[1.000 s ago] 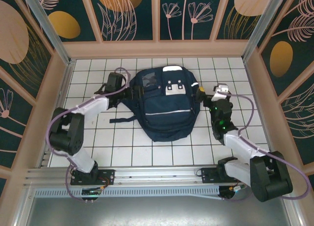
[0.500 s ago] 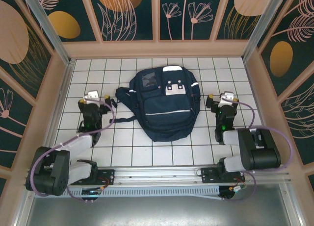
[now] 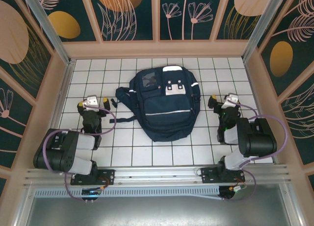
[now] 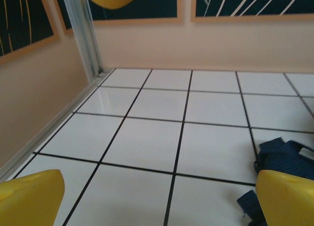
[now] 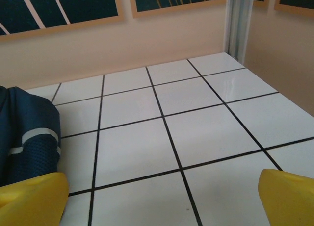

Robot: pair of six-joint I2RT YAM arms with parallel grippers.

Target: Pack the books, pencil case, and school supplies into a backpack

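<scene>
Packing looks finished
Backpack lies on the counter; left tool and right tool flank it, released and empty.

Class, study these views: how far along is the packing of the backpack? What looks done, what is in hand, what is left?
Done: unconfirmed; the backpack lies flat on the tiles, contents hidden. In hand: nothing; the left end effector and right end effector stand open and empty either side of it. Left: probably little, as neither reaches toward it.
</scene>
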